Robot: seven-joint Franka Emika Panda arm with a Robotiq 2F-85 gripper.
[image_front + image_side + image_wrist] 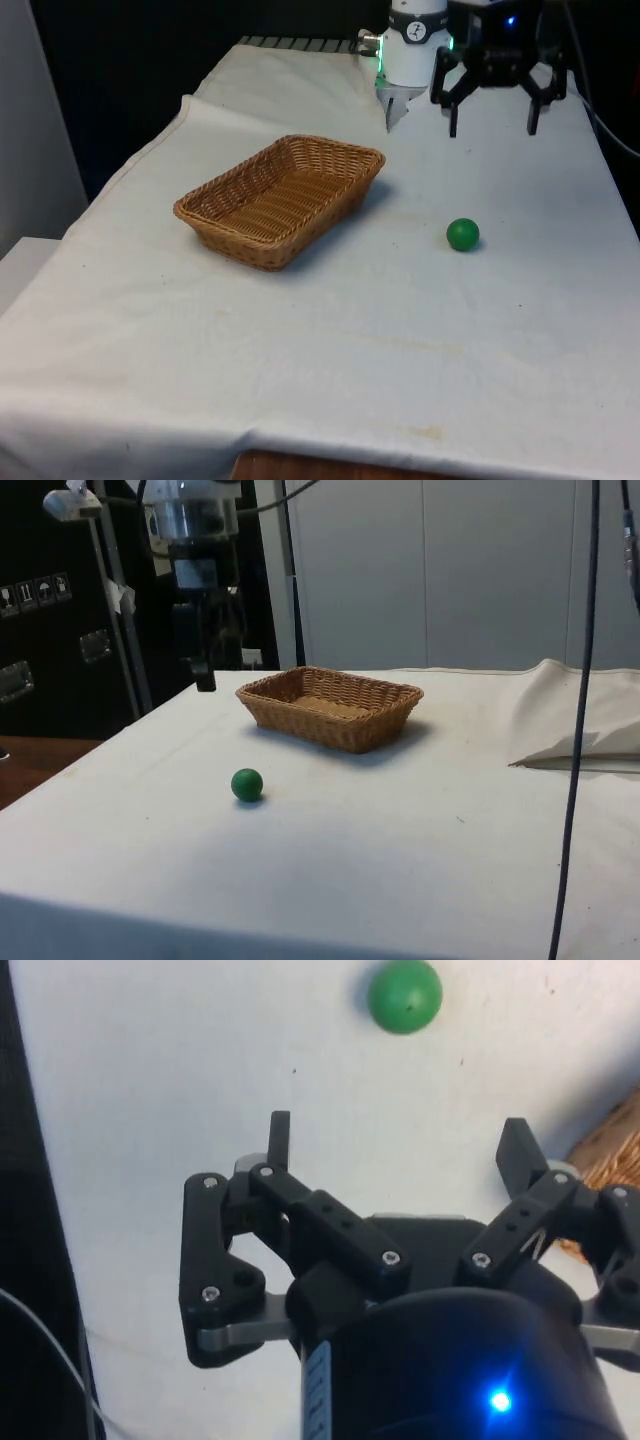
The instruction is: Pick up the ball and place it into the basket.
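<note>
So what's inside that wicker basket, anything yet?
Nothing shows inside the basket: just its woven bottom in the front view. The green ball lies on the white cloth apart from it. The side view's near wall hides part of the floor.

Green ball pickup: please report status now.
Black gripper open, raised above cloth. Small green ball free on cloth, outside brown wicker basket. Nothing between gripper and ball.

Green ball (462, 234); tan woven wicker basket (281, 200); white cloth (400, 330); black claw (493, 128).
</note>
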